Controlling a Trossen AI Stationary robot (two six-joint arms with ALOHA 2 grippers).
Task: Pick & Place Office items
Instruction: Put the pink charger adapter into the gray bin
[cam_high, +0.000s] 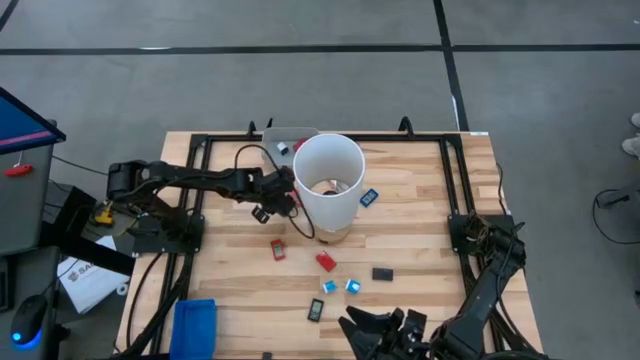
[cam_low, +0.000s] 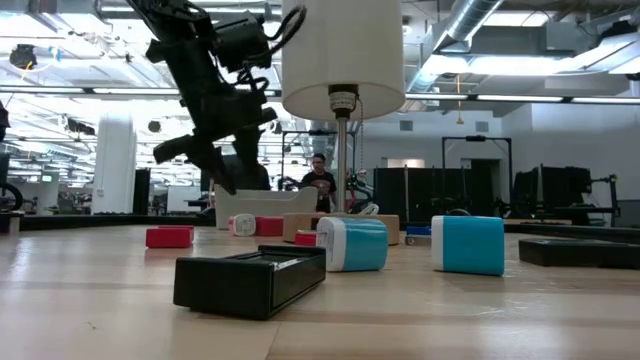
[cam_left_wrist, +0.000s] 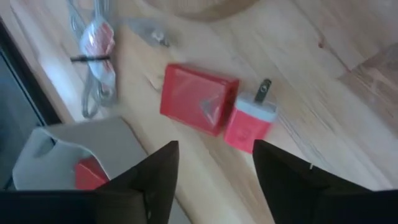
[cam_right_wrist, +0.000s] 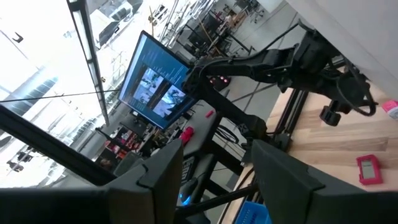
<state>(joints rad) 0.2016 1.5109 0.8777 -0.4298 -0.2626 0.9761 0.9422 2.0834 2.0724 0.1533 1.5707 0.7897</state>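
The office items lie on the wooden table (cam_high: 420, 235): red pieces (cam_high: 278, 249) (cam_high: 326, 262), light blue pieces (cam_high: 329, 287) (cam_high: 352, 286) (cam_high: 369, 197), and black pieces (cam_high: 382, 273) (cam_high: 315, 310). My left gripper (cam_high: 278, 188) hangs open and empty above the table, just left of the tall white cylinder (cam_high: 328, 180). Its wrist view (cam_left_wrist: 214, 168) shows a red box (cam_left_wrist: 199, 99) and a red plug piece (cam_left_wrist: 249, 124) lying on the wood ahead of the fingers. My right gripper (cam_high: 372, 325) waits open at the near edge.
A grey tray (cam_left_wrist: 74, 152) with a red piece (cam_left_wrist: 92, 173) in it sits at the far edge, beside a tied cable bundle (cam_left_wrist: 93, 62). A blue tray (cam_high: 195, 325) stands at the near left. My left arm's cable loops beside the cylinder.
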